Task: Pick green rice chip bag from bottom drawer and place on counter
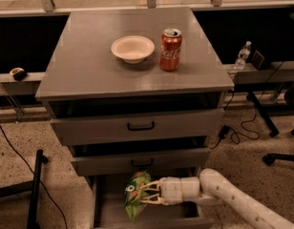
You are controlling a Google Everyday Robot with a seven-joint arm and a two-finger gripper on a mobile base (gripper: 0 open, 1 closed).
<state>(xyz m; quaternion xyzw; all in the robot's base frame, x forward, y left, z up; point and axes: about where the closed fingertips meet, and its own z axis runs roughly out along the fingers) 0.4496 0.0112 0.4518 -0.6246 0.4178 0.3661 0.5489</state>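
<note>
The green rice chip bag (136,194) hangs upright above the open bottom drawer (107,213), just in front of the middle drawer's face. My gripper (143,193) reaches in from the right on its white arm and is shut on the bag's right side, holding it lifted off the drawer floor. The grey counter (89,66) is the cabinet top, well above the bag.
A white bowl (132,48) and a red soda can (170,49) stand on the counter's back middle. The top drawer (137,126) and middle drawer (137,162) are partly pulled out above the bag. Cables and stand legs (35,190) lie on the floor at both sides.
</note>
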